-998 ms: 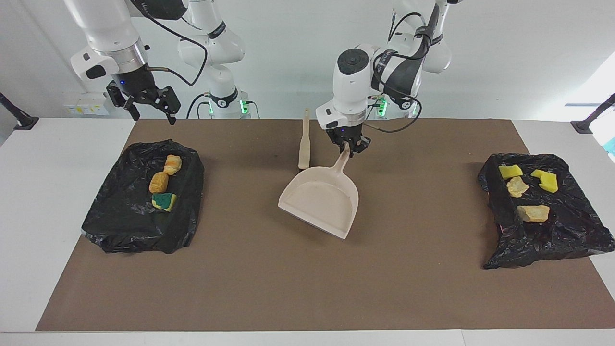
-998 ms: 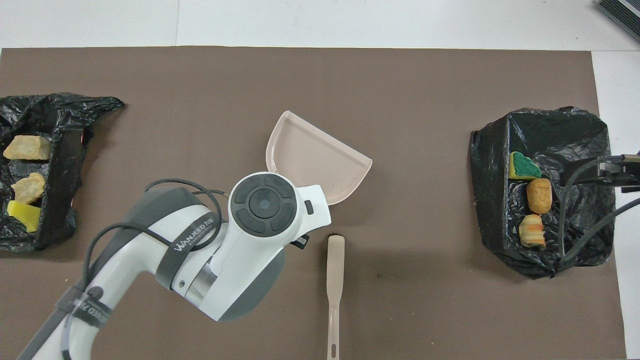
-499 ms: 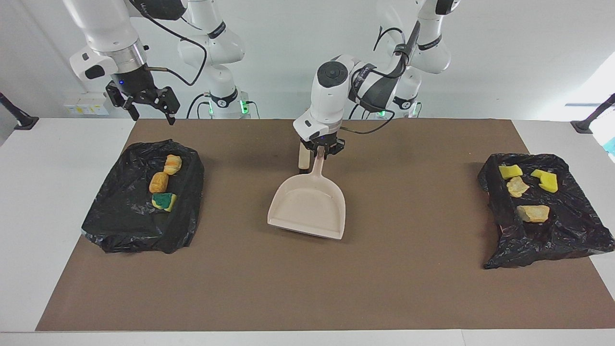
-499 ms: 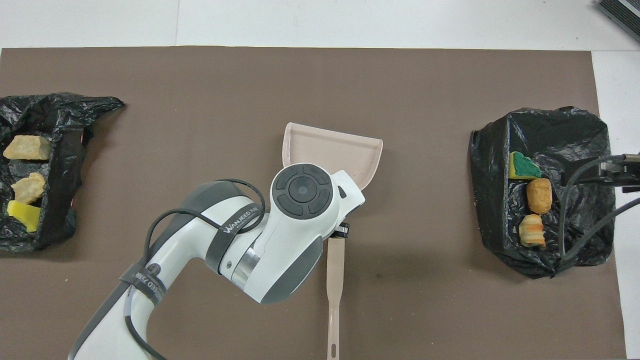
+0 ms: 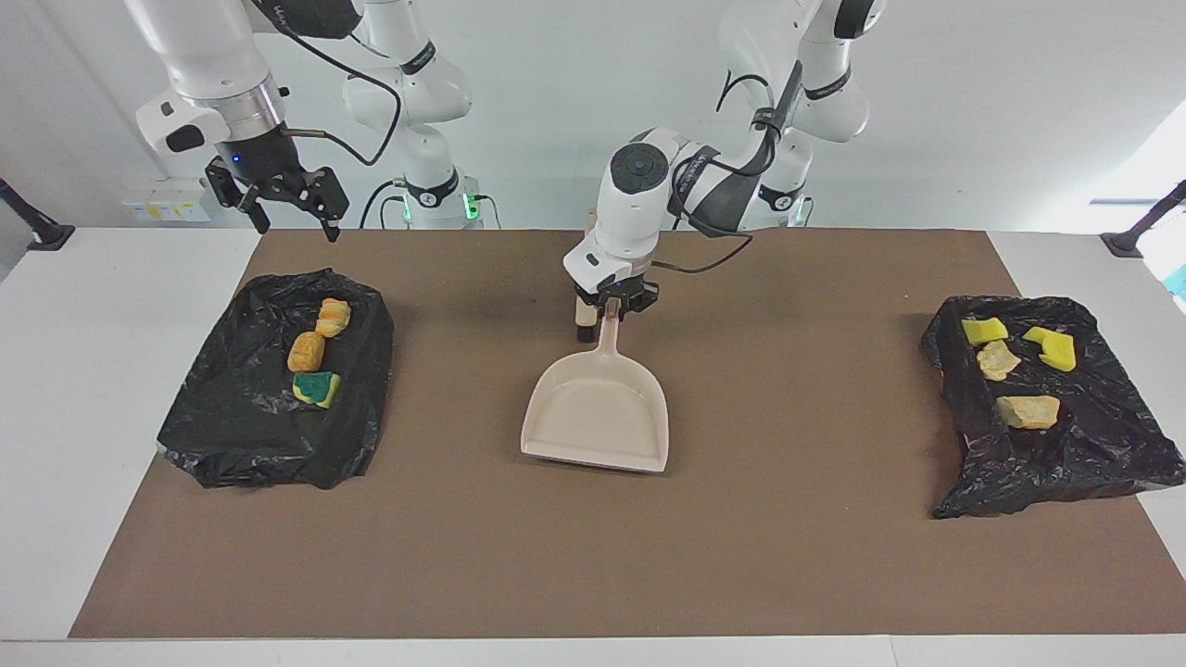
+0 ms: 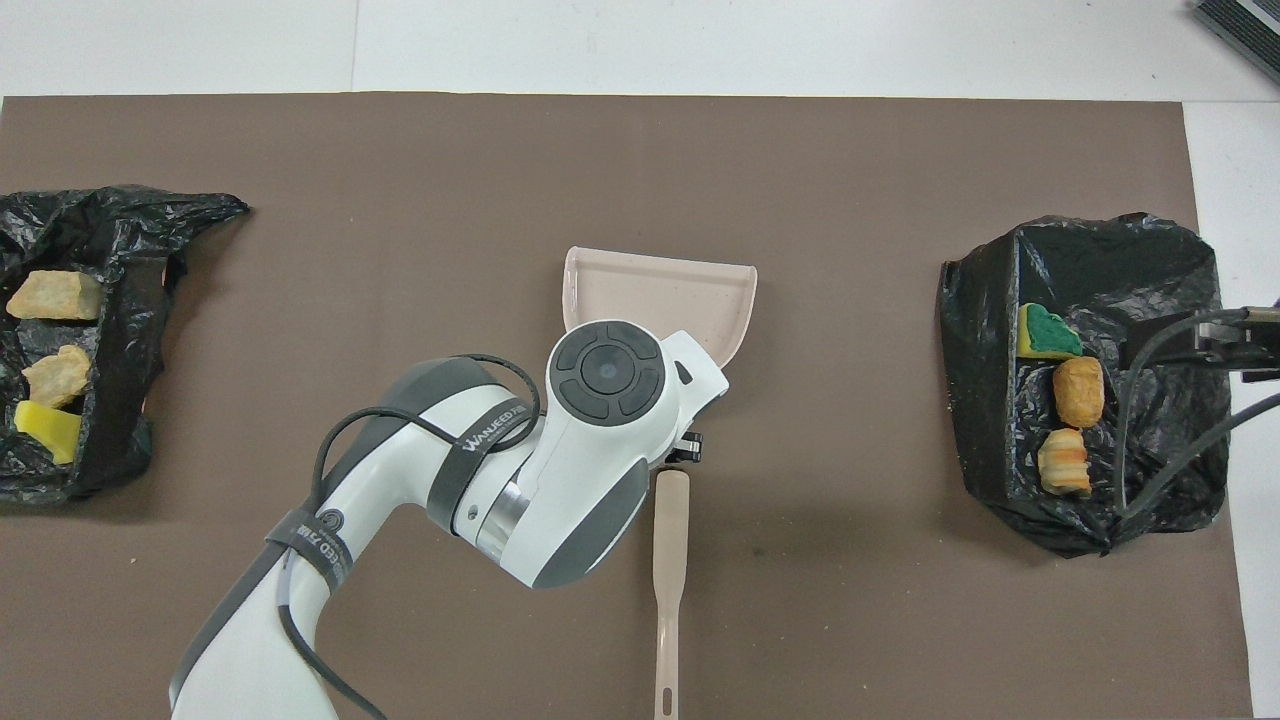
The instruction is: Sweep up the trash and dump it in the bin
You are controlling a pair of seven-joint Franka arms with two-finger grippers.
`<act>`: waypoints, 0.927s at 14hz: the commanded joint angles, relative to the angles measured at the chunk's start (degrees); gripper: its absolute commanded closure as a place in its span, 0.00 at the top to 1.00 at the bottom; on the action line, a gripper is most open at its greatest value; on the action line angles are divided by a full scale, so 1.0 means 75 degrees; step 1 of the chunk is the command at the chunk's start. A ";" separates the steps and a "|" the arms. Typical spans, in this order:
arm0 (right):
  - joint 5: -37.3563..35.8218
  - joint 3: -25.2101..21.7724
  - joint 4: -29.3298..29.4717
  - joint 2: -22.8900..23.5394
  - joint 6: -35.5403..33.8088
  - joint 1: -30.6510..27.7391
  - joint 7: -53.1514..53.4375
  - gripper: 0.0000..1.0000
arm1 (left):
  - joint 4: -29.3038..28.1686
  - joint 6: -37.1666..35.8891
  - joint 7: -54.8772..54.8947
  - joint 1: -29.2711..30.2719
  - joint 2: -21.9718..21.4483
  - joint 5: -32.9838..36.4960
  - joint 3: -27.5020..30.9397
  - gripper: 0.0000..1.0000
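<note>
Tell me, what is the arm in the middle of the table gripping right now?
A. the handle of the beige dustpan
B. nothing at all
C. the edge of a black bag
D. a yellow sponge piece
A. The left gripper is shut on the handle of the beige dustpan, whose empty pan is held just above the brown mat; the scraps all lie on the two black bags.

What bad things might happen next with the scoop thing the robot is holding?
1. The left gripper is shut on the very tip of the dustpan handle, so the pan might twist or slip if it is moved.
2. The beige stick lies on the mat right beside that handle, nearer to the robots; the gripper might knock it.
3. All the trash is already in the two black bags, so another pass would scoop nothing.
</note>
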 commanded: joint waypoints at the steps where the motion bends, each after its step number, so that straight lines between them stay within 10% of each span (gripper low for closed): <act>1: -0.0001 0.0002 -0.0085 -0.0089 0.0062 -0.0014 -0.0135 1.00 | 0.0059 0.0329 -0.0324 -0.0132 0.0258 -0.0109 0.0088 0.00; 2: -0.0001 0.0002 -0.0085 -0.0090 0.0073 -0.0014 -0.0135 1.00 | 0.0059 0.0330 -0.0312 -0.0132 0.0258 -0.0109 0.0088 0.12; 3: -0.0001 0.0002 -0.0085 -0.0090 0.0062 -0.0014 -0.0135 1.00 | 0.0036 0.0330 -0.0243 -0.0121 0.0282 -0.0097 0.0088 0.99; 13: -0.0001 0.0002 -0.0085 -0.0089 0.0073 -0.0014 -0.0135 1.00 | 0.0316 -0.0162 0.0551 0.1787 -0.0327 -0.0062 0.0181 1.00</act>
